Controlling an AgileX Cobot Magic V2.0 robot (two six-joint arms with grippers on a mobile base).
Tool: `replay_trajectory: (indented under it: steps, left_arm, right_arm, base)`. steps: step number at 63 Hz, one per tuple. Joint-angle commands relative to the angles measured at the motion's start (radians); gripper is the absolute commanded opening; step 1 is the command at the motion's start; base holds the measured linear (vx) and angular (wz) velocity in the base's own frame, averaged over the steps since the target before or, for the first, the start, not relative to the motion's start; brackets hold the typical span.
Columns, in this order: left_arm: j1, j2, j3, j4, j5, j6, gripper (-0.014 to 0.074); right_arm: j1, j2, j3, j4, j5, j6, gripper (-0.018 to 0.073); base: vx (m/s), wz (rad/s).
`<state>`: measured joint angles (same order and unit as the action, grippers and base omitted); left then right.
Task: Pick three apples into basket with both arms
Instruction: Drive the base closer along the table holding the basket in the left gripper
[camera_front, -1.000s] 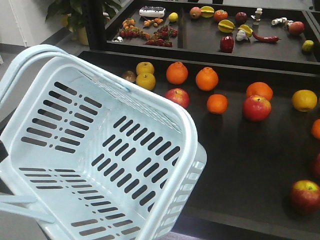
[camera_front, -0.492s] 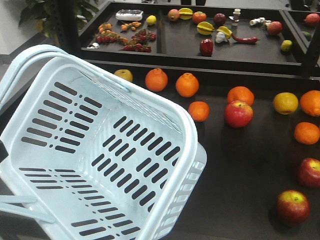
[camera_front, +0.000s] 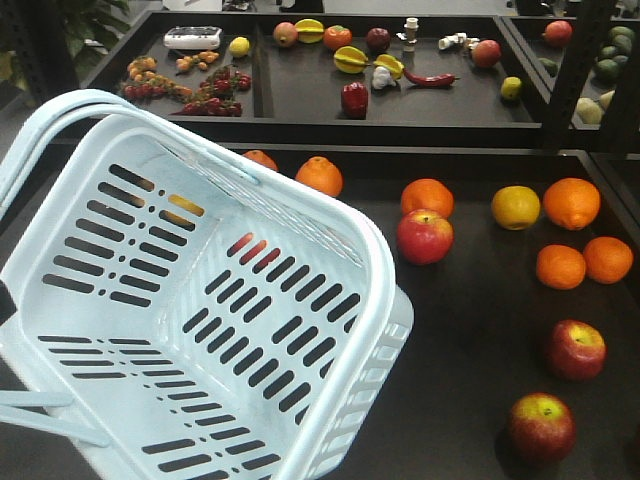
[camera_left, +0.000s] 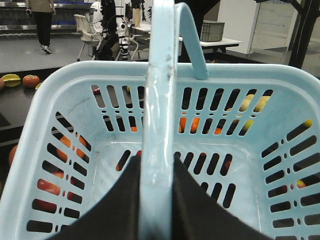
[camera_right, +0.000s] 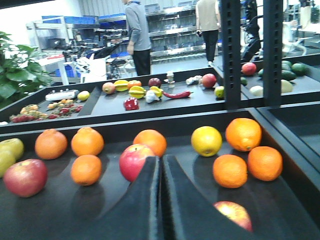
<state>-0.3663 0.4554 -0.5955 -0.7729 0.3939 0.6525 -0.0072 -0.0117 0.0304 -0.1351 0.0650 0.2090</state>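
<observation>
Right wrist: apple (camera_right: 132, 161) just ahead of R gripper (camera_right: 161, 158).

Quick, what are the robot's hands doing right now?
Left gripper: closed on the basket handle.
Right gripper: closed, holding nothing.

Your right gripper (camera_right: 161, 160) shows both jaws pressed together, empty. The nearest apple (camera_right: 131, 159) sits just beyond its tip, slightly left. The second apple (camera_right: 25, 176) lies far left, and the third apple (camera_right: 232, 212) close right, partly hidden.

No legible txt, labels, brands or nos. in any view.
</observation>
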Motion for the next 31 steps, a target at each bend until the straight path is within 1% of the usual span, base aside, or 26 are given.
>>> replay_trajectory:
  steps: [1,31]
  left_arm:
    - [-0.004,0.005,-0.029,-0.043,-0.086,-0.013,-0.0006]
    - [-0.004,0.005,-0.029,-0.043,-0.086,-0.013,-0.0006]
  right_arm:
    - [-0.005,-0.012,0.011,-0.003,-0.071,-0.008,-0.0005]
    - [-0.005,-0.012,0.011,-0.003,-0.071,-0.008,-0.0005]
  base:
    - [0.09,-0.17]
    - [0.08,-0.14]
